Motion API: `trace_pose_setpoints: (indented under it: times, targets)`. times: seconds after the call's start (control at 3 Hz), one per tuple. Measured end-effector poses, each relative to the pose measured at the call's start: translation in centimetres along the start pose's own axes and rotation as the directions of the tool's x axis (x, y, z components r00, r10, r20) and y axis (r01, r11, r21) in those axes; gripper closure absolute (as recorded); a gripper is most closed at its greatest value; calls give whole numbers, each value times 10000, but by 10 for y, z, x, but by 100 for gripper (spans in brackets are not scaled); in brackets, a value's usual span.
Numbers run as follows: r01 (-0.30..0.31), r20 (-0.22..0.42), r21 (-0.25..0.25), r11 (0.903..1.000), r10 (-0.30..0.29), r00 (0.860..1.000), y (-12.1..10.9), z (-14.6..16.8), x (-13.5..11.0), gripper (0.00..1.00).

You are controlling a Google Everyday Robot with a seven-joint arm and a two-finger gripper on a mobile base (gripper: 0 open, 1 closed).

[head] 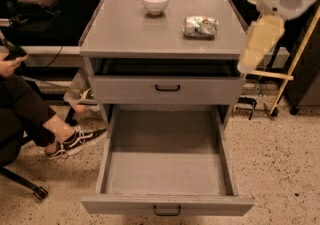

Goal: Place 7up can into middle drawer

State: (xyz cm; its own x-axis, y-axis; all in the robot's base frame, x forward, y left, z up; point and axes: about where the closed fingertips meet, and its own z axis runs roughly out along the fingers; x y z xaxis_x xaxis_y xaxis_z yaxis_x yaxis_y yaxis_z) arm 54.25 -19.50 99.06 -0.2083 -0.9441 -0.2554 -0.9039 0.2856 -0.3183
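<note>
The claw (257, 44) hangs as a pale shape off the right edge of the grey cabinet, well above the height of the tabletop (130, 34). Whether it is spread or pressed together cannot be told from here, but nothing appears to be held in it.

The 7up can (200, 26) lies on its side on the tabletop. It is off to the claw's left as the camera sees it, near but clearly apart, and a little farther back. Its long axis runs across the view, so one end points roughly toward the claw. A sideways and downward reach over the tabletop edge looks like the move needed, closing across the can's short width.

The white bowl (155, 2) sits beyond the can from the claw, farther left and back, and nothing can be seen inside it.

The middle drawer (167, 169) is below the claw and to its left. It is pulled well out, with its flat bottom bare. Above it, the upper drawer front (200, 90) leaves only a dark gap under the tabletop, and its contents are hidden.
</note>
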Motion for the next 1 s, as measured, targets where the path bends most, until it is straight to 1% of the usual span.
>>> trace_pose_setpoints:
  times: [0.33, 0.67, 1.0]
  targets:
    - [224, 87, -224, 9995, -222, 9997, -51, 28, -21, 0]
    - [360, 145, -343, 9988, -356, 9993, -91, 51, -48, 0]
    - [297, 427, -251, 9992, -286, 9987, -121, 66, -75, 0]
